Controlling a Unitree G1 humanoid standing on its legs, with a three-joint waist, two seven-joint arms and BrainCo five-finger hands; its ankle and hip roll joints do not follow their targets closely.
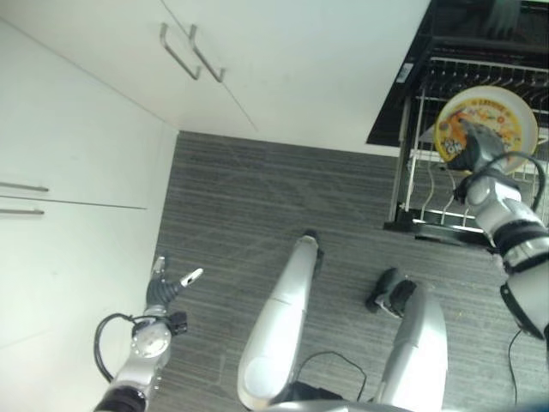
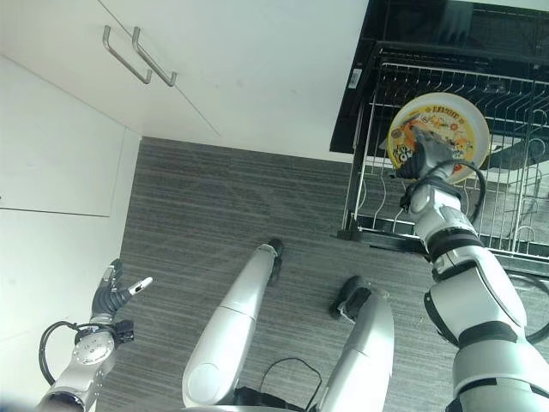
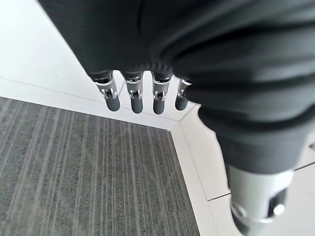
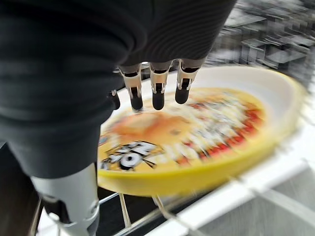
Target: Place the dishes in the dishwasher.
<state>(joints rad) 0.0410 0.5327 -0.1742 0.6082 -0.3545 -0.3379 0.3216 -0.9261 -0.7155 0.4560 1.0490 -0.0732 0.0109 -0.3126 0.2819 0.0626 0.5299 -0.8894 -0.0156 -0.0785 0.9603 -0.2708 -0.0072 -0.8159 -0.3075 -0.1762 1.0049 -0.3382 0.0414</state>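
Left hand (image 2: 116, 296): low at the robot's left side, over grey striped floor (image 2: 257, 197) beside white cabinet fronts (image 1: 77, 146); fingers (image 3: 134, 96) loosely extended, holding nothing. Right hand (image 2: 422, 160): raised at the open dishwasher (image 2: 446, 51), fingers (image 4: 157, 93) laid across the printed face of a yellow-rimmed plate (image 2: 446, 120), thumb under its edge, not pinching it. Plate: tilted on edge over the pulled-out wire rack (image 2: 377, 215) (whether it touches the tines cannot be told). Cabinet doors above carry two metal bar handles (image 1: 193, 51).
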